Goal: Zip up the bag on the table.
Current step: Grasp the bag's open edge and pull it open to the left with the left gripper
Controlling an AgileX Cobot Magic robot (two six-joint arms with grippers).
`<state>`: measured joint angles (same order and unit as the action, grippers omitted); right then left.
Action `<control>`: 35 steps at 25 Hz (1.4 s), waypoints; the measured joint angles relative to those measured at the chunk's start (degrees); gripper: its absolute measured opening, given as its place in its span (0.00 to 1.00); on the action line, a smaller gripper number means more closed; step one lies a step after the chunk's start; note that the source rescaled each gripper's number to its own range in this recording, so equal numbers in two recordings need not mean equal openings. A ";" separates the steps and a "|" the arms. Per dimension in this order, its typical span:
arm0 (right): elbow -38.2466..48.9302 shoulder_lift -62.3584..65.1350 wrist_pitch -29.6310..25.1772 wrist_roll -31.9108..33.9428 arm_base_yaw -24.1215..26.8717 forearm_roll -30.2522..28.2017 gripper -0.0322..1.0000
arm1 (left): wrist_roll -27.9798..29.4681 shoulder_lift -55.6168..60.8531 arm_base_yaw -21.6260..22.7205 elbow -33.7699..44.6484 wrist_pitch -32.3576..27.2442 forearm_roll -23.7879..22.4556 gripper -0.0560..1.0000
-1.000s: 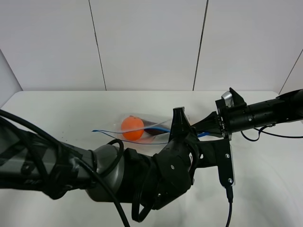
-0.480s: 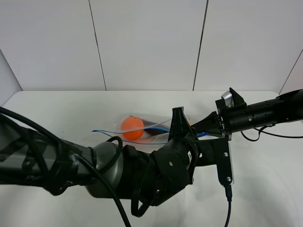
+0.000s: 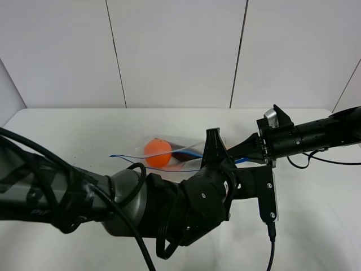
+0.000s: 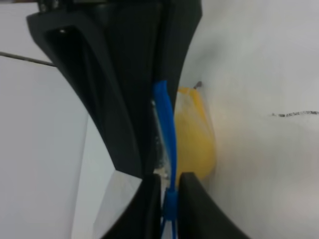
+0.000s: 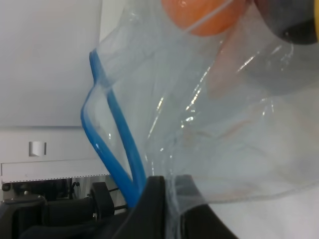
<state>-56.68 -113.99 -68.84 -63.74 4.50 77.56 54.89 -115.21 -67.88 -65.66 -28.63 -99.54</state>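
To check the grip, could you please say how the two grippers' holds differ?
The left gripper pinches the blue zipper strip; the right gripper clamps clear film beside it. Near the left gripper the strip looks joined, near the right gripper parted. Both are shut on the bag.

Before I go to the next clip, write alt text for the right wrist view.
The right gripper pinches the edge of a clear bag beside its blue zipper strip, whose two halves are parted. An orange shows through the plastic.
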 joint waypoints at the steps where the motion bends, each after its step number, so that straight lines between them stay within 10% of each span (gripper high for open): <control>1: 0.00 0.00 0.00 0.00 0.00 0.00 0.03 | -0.06 0.00 0.00 0.00 0.08 0.00 0.07; 35: 0.00 0.00 0.01 0.00 -0.05 0.46 0.03 | -10.58 0.00 -0.06 0.00 -9.26 6.33 0.05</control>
<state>-56.68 -113.99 -68.84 -63.74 4.45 78.02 44.31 -115.21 -67.95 -65.66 -37.89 -93.21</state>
